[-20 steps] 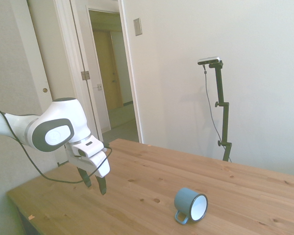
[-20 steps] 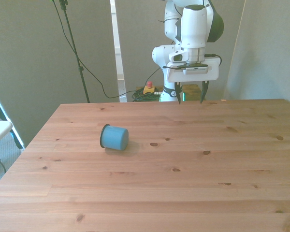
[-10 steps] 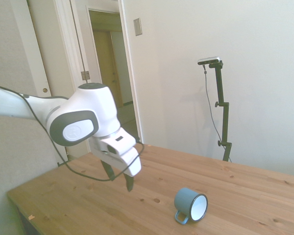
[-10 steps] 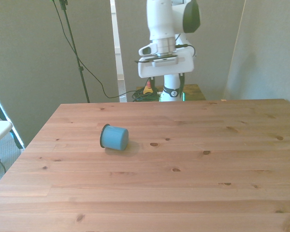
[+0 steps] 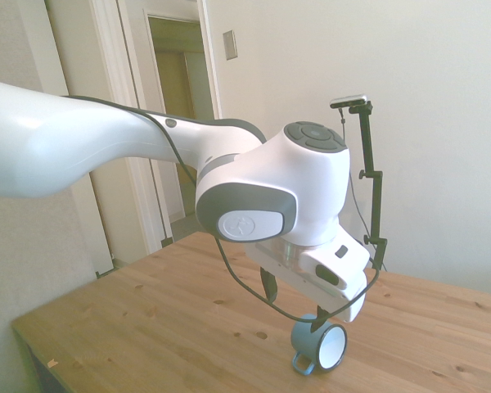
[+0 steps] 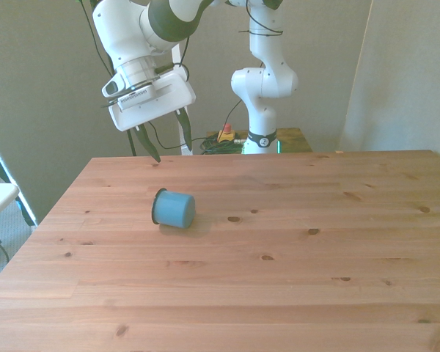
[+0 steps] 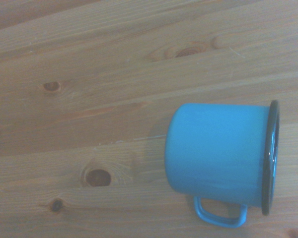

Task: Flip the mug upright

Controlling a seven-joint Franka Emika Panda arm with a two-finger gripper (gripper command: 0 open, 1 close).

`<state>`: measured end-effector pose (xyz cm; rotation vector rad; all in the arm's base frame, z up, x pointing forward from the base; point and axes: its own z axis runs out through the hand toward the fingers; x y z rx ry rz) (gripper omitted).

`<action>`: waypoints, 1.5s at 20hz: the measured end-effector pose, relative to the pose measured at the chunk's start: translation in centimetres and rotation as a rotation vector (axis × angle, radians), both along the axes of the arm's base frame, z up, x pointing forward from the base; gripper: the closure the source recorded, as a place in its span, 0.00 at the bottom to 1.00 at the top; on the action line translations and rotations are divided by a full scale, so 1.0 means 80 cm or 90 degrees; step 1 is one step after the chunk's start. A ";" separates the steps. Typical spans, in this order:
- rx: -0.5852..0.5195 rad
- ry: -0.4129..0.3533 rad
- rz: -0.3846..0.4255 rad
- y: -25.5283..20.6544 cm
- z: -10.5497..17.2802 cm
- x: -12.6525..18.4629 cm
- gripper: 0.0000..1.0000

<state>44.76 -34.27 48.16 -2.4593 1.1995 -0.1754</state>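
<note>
The mug [image 6: 174, 209] lies on its side on the desk [image 6: 279, 257], long axis horizontal, rim toward the front view's left, directly below the raised, empty tool [image 6: 166, 136] with parted fingers.

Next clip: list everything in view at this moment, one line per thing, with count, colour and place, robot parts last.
mug: one, light blue with white inside and dark rim, lying on its side on the table, toward the front view's left, handle against the wood
table: one, light knotty wood, under everything
door: one, white, open, behind the table in the side view
arm: one, white, reaching over the table
gripper: one, dark fingers, open, above the mug, clear of it
</note>
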 end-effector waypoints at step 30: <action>0.317 0.029 0.035 -0.098 -0.125 0.102 0.00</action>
